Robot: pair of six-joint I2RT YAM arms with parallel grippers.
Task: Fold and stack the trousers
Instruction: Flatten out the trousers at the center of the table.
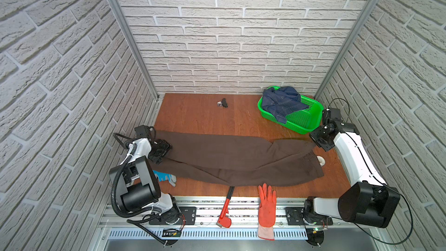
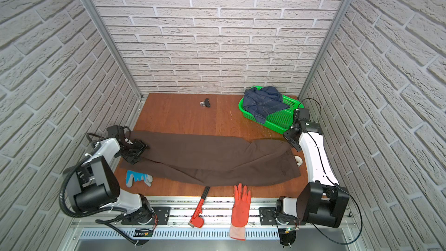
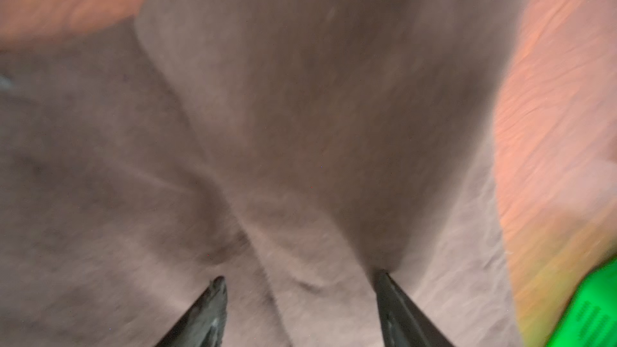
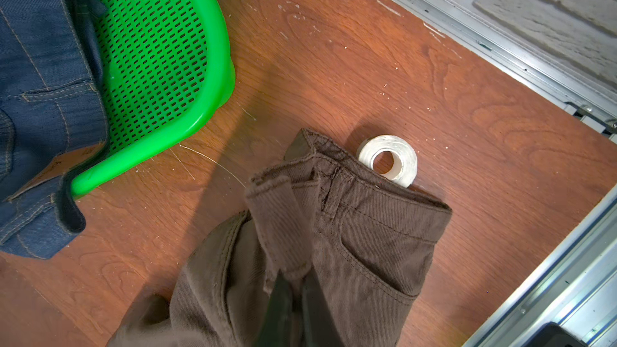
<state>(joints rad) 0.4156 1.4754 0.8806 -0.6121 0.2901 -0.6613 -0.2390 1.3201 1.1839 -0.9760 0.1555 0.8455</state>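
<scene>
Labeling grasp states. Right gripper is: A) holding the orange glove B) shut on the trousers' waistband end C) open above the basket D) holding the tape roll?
B: in the right wrist view the right gripper pinches a fold of the trousers by the waistband.

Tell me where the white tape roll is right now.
In the right wrist view, the white tape roll lies on the table on the robot's right side, against the waistband edge of the trousers and a little way from the green basket.

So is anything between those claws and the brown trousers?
Nothing visible. The right gripper is shut on the trousers at the waistband, and the left gripper hangs open over the leg ends.
</scene>
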